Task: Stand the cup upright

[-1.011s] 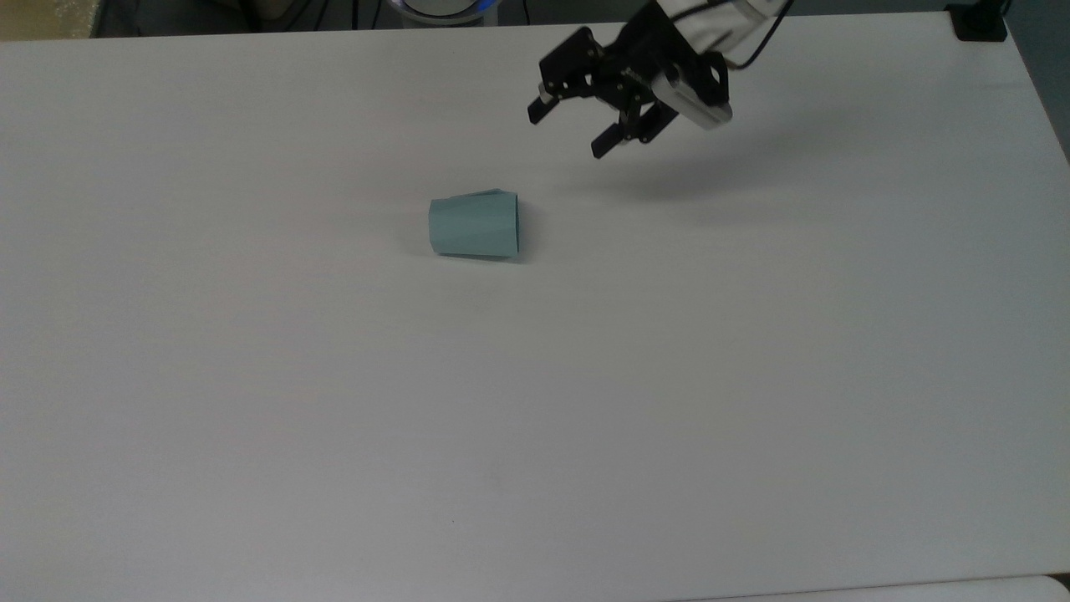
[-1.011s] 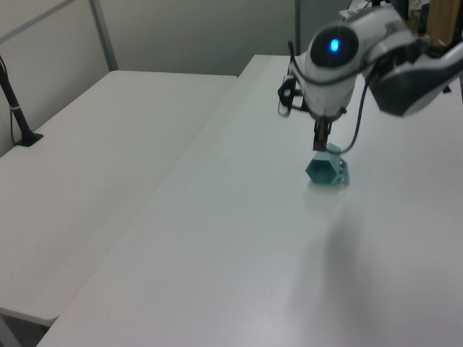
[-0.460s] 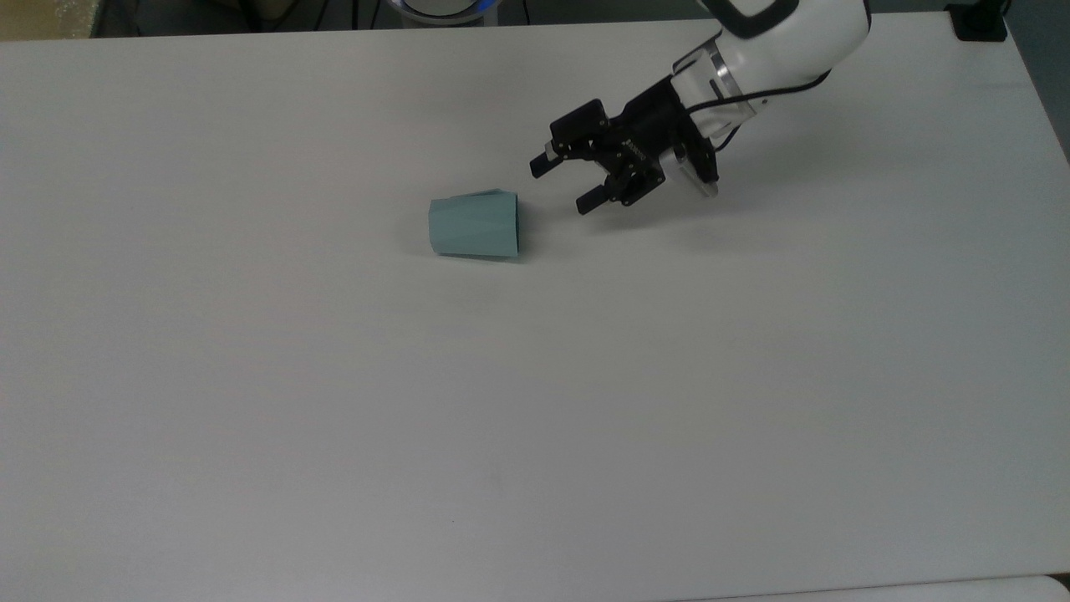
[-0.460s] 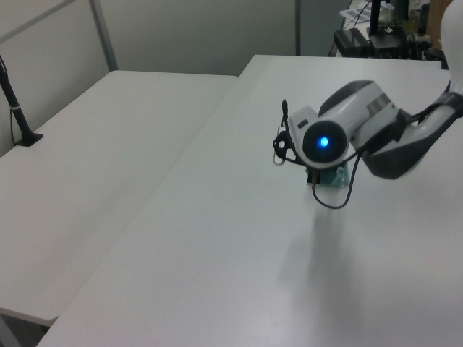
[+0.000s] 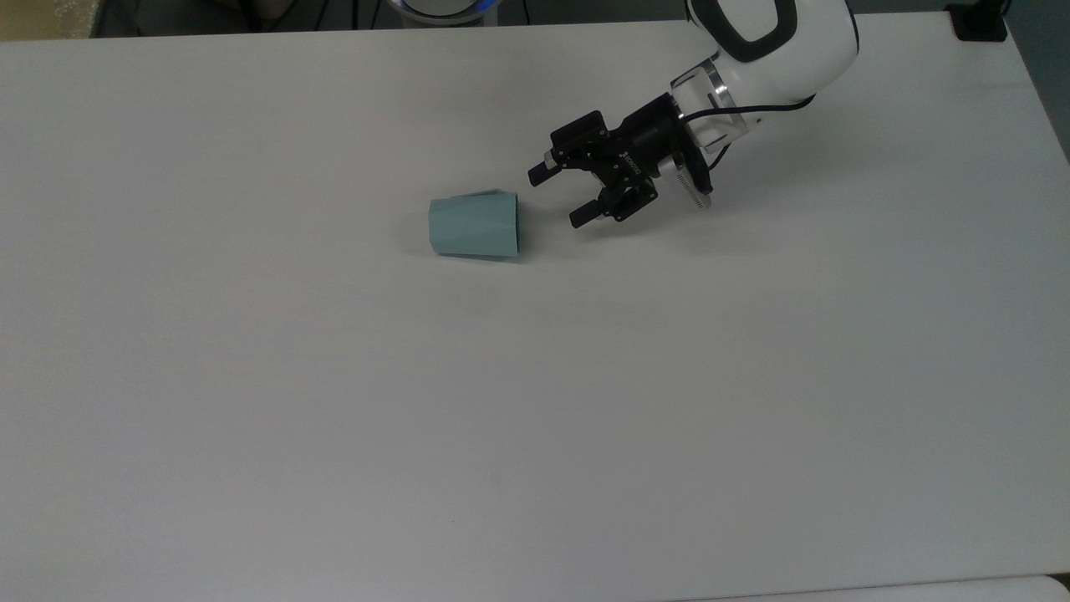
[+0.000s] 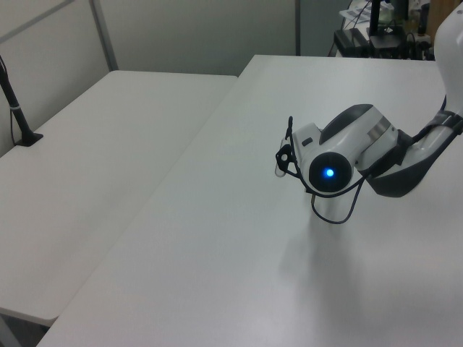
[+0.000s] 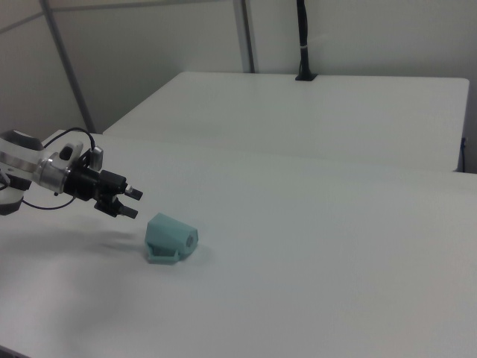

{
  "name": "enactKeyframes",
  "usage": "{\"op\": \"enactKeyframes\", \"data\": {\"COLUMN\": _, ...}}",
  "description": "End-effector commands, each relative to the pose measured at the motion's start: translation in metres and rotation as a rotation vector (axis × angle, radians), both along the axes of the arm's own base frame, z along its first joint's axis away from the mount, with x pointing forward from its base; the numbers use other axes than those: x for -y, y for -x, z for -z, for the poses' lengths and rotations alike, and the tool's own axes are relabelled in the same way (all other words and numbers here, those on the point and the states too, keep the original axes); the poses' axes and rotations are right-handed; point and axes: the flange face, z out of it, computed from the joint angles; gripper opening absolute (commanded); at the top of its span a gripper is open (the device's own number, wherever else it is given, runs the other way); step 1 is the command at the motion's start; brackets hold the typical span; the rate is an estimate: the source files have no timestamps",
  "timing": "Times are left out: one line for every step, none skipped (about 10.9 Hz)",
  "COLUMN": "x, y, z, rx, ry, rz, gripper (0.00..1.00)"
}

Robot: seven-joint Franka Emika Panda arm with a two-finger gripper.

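The cup lies on its side on the white table, a little above the middle in the top view, its wide mouth turned to 3 o'clock. It has not moved. In the last second the gripper came down from 1 o'clock and now hangs low near the mouth, apart from it, jaws wide and holding nothing. I judge the approach is nearly done and the grasp comes next
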Motion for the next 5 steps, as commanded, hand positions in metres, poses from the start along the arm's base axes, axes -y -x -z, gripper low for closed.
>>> {"op": "enactKeyframes", "data": {"x": 0.024, "y": -0.002, "z": 0.017, "rx": 0.083, "ry": 0.03, "rz": 0.032, "gripper": 1.0}}
{"op": "enactKeyframes", "data": {"x": 0.028, "y": -0.005, "z": 0.018, "rx": 0.084, "ry": 0.03, "rz": 0.039, "gripper": 1.0}}
{"op": "enactKeyframes", "data": {"x": 0.032, "y": -0.006, "z": 0.021, "rx": 0.081, "ry": 0.035, "rz": 0.044, "gripper": 1.0}}
{"op": "enactKeyframes", "data": {"x": 0.038, "y": -0.009, "z": 0.024, "rx": 0.078, "ry": 0.039, "rz": 0.051, "gripper": 0.99}}
{"op": "enactKeyframes", "data": {"x": 0.041, "y": -0.011, "z": 0.026, "rx": 0.074, "ry": 0.041, "rz": 0.055, "gripper": 0.97}}
